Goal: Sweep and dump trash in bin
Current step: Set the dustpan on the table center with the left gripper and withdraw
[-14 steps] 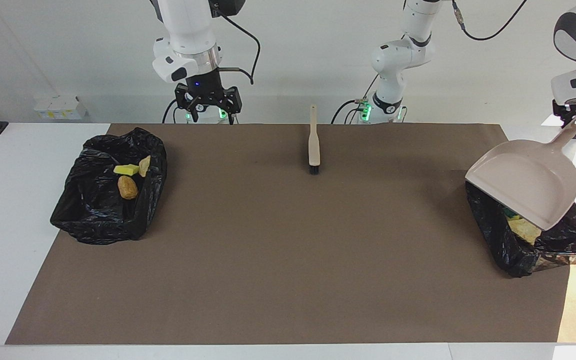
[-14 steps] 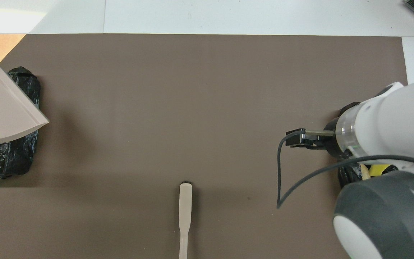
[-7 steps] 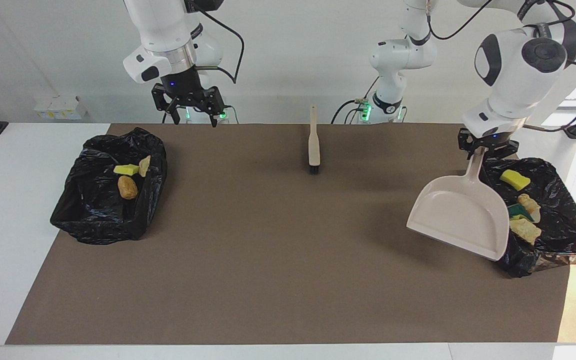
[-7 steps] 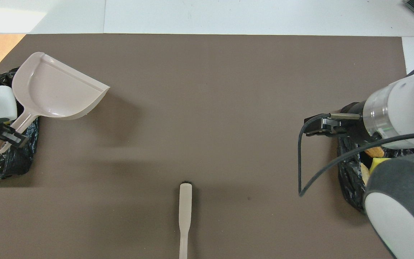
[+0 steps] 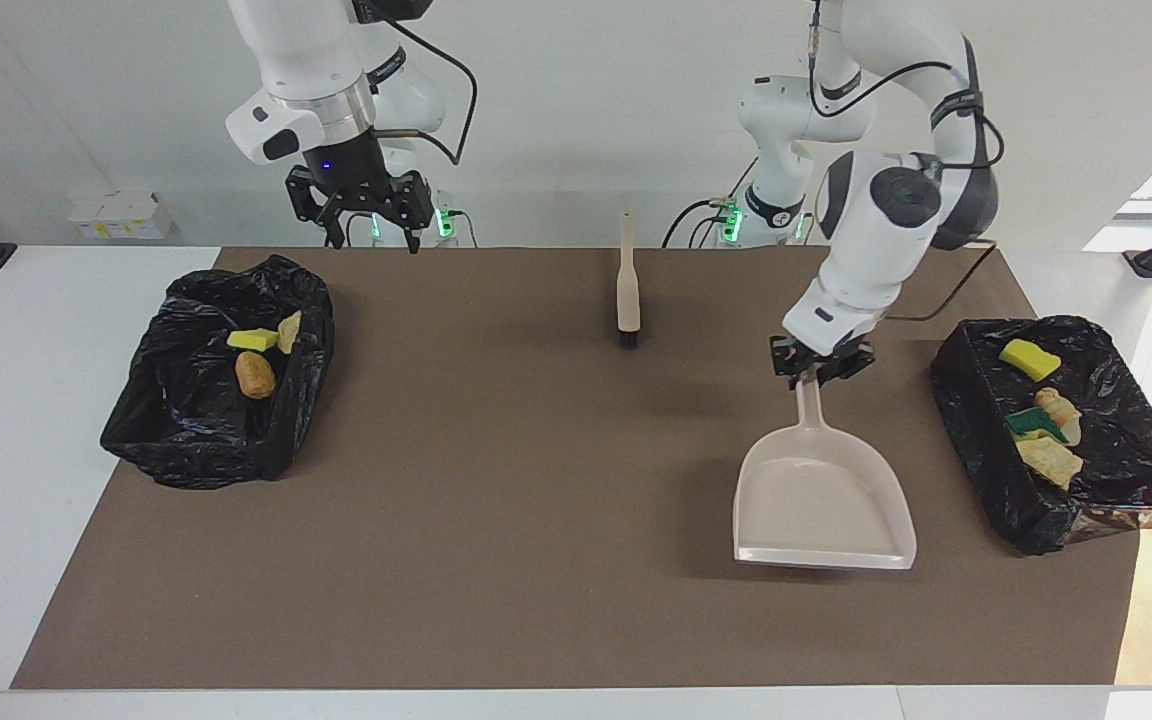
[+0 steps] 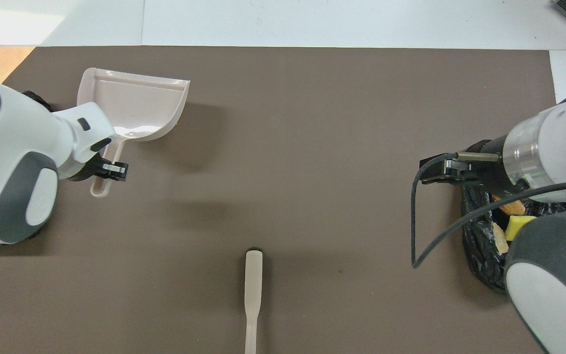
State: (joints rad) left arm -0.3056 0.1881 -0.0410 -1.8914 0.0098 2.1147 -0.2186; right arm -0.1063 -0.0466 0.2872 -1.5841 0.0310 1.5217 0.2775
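Beside brush (mat) | left claw pinching dustpan | right claw spread

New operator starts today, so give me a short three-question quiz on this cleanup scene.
1. True or false: the dustpan has trash in it.
2. Which tool holds the dustpan's handle: A left tool, B right tool?
3. Fill in: the brush lies on the brown ____, held by neither tool.

Key: 1 false, the pan is empty; the trash pieces lie in the black-lined bins. 2 A; the right tool is open, holding nothing. 3 mat.
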